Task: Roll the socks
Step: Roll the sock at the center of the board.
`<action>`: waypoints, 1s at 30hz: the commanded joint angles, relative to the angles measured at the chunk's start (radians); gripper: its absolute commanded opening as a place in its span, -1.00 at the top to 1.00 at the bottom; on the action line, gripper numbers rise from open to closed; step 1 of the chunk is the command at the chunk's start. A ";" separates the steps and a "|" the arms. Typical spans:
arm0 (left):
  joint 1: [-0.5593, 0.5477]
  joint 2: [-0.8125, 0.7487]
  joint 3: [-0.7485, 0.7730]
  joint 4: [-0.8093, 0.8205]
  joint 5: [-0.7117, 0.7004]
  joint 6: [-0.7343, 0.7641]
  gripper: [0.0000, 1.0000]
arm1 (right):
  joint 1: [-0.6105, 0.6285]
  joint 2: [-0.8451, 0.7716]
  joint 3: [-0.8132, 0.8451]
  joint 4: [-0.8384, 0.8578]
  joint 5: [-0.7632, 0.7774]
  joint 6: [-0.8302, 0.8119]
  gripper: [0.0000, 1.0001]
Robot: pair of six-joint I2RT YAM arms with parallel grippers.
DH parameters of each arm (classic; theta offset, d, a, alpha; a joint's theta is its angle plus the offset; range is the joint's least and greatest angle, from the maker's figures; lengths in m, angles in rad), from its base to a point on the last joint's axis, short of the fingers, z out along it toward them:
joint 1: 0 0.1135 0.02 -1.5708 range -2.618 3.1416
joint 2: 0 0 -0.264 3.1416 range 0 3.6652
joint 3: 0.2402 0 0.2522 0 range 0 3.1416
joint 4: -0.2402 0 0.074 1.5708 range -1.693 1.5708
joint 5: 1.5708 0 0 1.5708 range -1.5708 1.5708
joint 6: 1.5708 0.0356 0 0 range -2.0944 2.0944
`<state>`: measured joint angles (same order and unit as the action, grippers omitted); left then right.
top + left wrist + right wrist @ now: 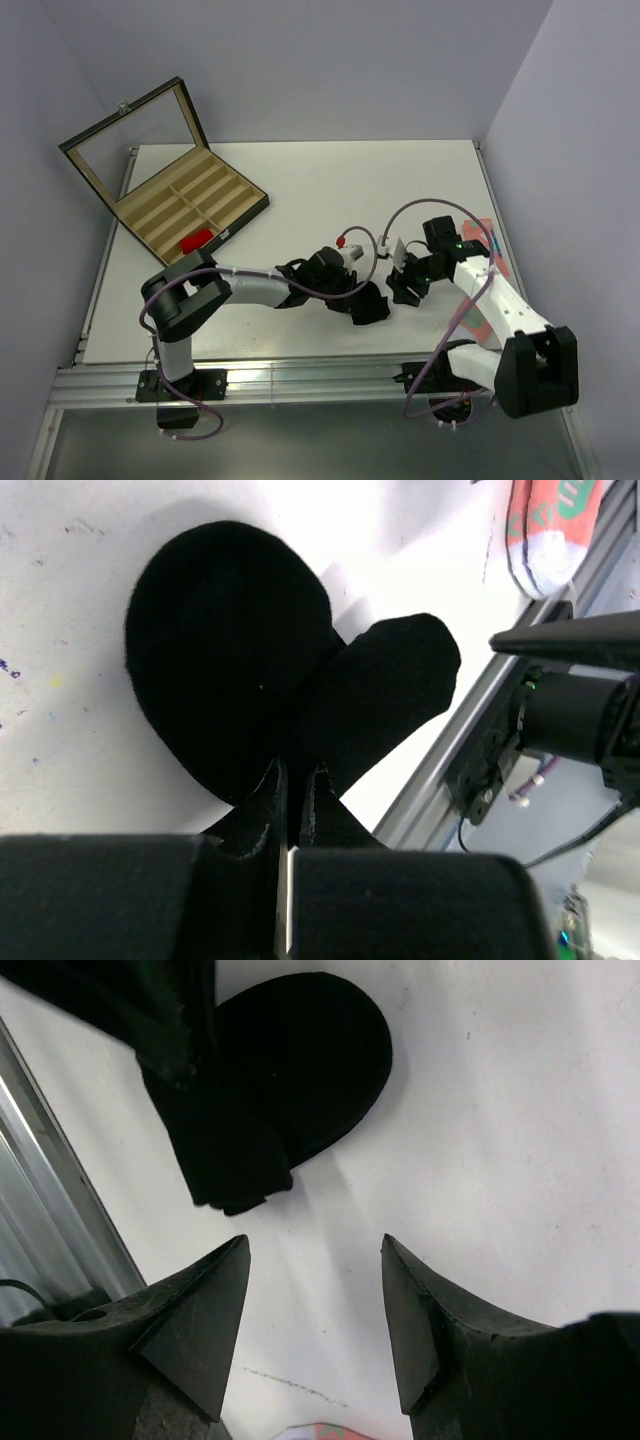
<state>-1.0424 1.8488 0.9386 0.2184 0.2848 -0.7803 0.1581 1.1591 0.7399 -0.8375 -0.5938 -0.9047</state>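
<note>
Left hand pinches black sock; red sock lies in divided case.

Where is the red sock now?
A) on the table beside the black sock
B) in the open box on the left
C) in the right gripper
B: the top view shows the red sock lying in a near compartment of the open box.
</note>
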 commanded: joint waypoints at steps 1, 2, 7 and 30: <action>0.024 0.069 -0.040 -0.215 0.063 0.015 0.99 | 0.000 -0.104 -0.043 0.018 -0.064 -0.164 -0.26; 0.031 0.070 -0.038 -0.215 0.068 0.015 0.99 | 0.004 -0.122 -0.054 0.009 -0.072 -0.177 -0.27; 0.045 0.095 -0.023 -0.215 0.094 0.015 0.99 | 0.040 -0.173 -0.071 -0.044 -0.103 -0.229 -0.31; 0.056 0.176 0.060 -0.263 0.142 0.024 0.99 | 0.251 -0.185 -0.166 0.086 -0.006 -0.161 -0.31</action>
<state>-0.9764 1.9434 1.0393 0.1413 0.4915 -0.8062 0.3996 0.9981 0.5797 -0.7990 -0.6140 -1.0752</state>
